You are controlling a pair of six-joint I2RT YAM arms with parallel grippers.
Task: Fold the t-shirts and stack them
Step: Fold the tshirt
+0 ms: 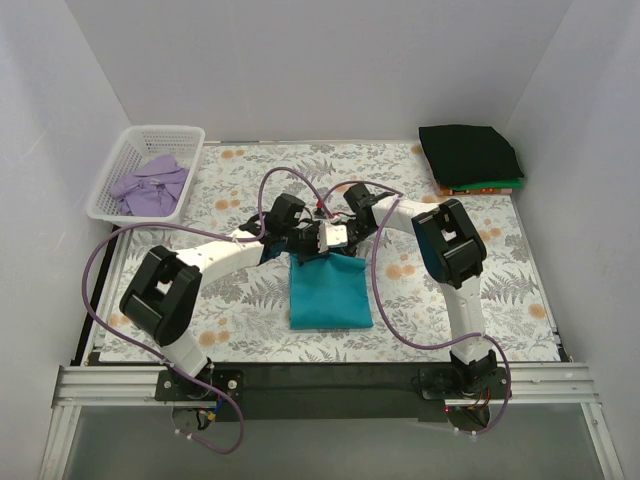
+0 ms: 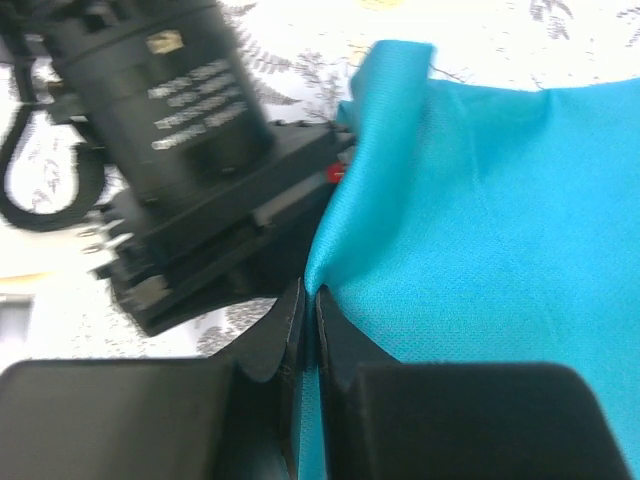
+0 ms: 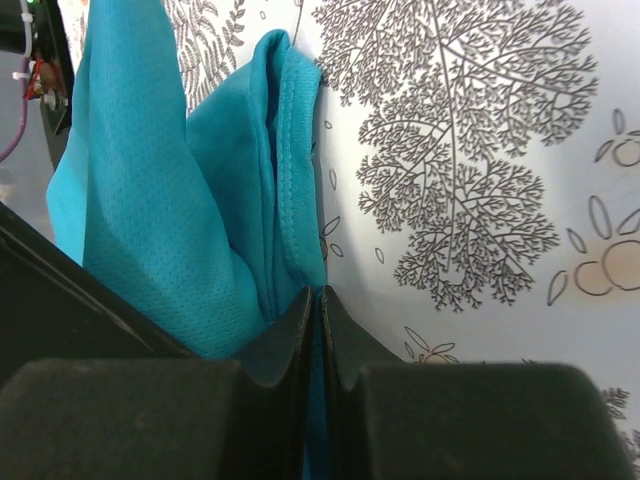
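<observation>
A teal t-shirt [image 1: 330,292] lies folded on the floral cloth at the table's middle, its far edge lifted. My left gripper [image 1: 298,243] is shut on that edge, with teal cloth [image 2: 480,230] pinched between the jaws of the left gripper [image 2: 310,305]. Close beside it, my right gripper [image 1: 335,240] is shut on the same far edge; the right gripper [image 3: 318,300] grips a hemmed fold of the teal shirt [image 3: 160,200]. A lavender t-shirt [image 1: 150,185] is crumpled in the basket. A black t-shirt [image 1: 468,152] tops a folded stack with green and orange-red edges [image 1: 480,187] at back right.
A white lattice basket [image 1: 148,135] stands at the back left corner. The floral table cloth [image 1: 240,170] covers the table between white walls. Purple cables [image 1: 100,260] loop from both arms over the cloth. A black rail [image 1: 320,375] runs along the near edge.
</observation>
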